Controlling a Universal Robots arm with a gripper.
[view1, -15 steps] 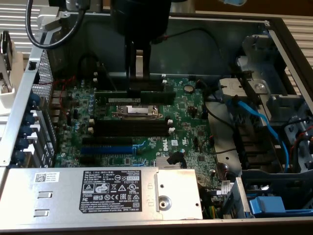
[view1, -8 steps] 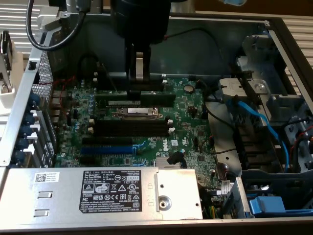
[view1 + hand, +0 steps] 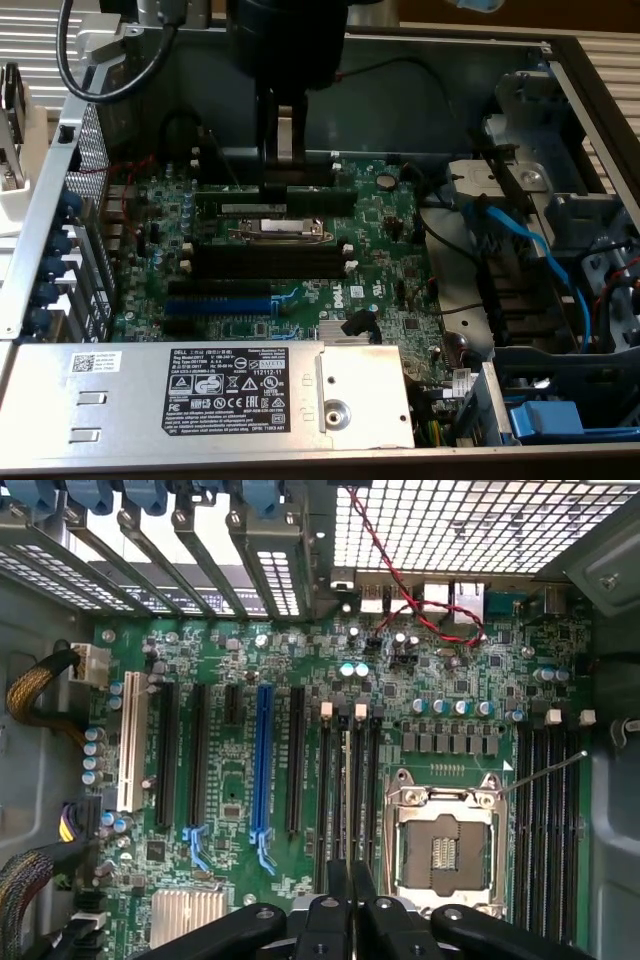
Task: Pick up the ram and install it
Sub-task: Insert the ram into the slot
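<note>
My gripper (image 3: 283,186) reaches down from above into the open computer case, shut on the ram (image 3: 320,203). The ram is a long dark-green stick with a white label, held level just above the motherboard (image 3: 390,250). In the wrist view the ram (image 3: 347,780) shows edge-on as a thin pale line running out from my closed fingertips (image 3: 338,880). It lines up with the black memory slots (image 3: 358,780) beside the CPU socket (image 3: 445,850). Whether it touches a slot I cannot tell.
A blue expansion slot (image 3: 220,303) lies nearer the labelled grey power supply box (image 3: 240,395). A drive cage with a blue cable (image 3: 525,245) fills the exterior view's right. Case walls surround the board; red wires (image 3: 400,570) hang by the rear grille.
</note>
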